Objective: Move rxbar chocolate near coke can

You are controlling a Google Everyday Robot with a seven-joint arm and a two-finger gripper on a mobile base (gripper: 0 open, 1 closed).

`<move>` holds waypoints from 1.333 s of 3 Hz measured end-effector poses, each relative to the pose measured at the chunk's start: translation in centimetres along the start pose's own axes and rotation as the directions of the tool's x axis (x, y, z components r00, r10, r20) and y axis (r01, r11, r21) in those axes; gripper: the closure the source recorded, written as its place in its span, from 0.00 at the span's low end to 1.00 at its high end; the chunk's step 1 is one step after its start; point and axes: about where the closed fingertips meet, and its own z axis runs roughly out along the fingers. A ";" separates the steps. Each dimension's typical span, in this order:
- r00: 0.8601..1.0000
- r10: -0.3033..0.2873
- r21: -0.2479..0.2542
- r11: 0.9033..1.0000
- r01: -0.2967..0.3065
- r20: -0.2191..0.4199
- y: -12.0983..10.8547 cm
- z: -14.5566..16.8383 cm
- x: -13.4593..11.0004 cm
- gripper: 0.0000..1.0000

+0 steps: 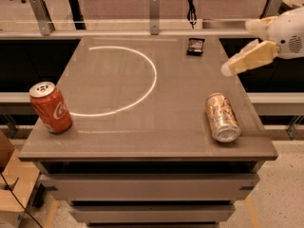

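Observation:
The rxbar chocolate [195, 46] is a small dark wrapped bar lying flat at the table's far edge, right of centre. The coke can [50, 107] is red with white script and stands upright at the near left corner, far from the bar. My gripper [236, 47] hangs at the right side of the table, above its right edge, to the right of and a little nearer than the bar. Its two tan fingers [249, 58] are spread apart and hold nothing.
An orange-tan patterned can [222, 117] lies on its side near the table's front right corner. A white circle line [153, 75] is marked on the grey table [142, 137]. A rail with metal posts [154, 8] runs behind the table.

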 end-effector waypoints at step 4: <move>0.993 0.070 0.103 0.991 -0.080 0.098 -7.2 7.7 1.6 0.00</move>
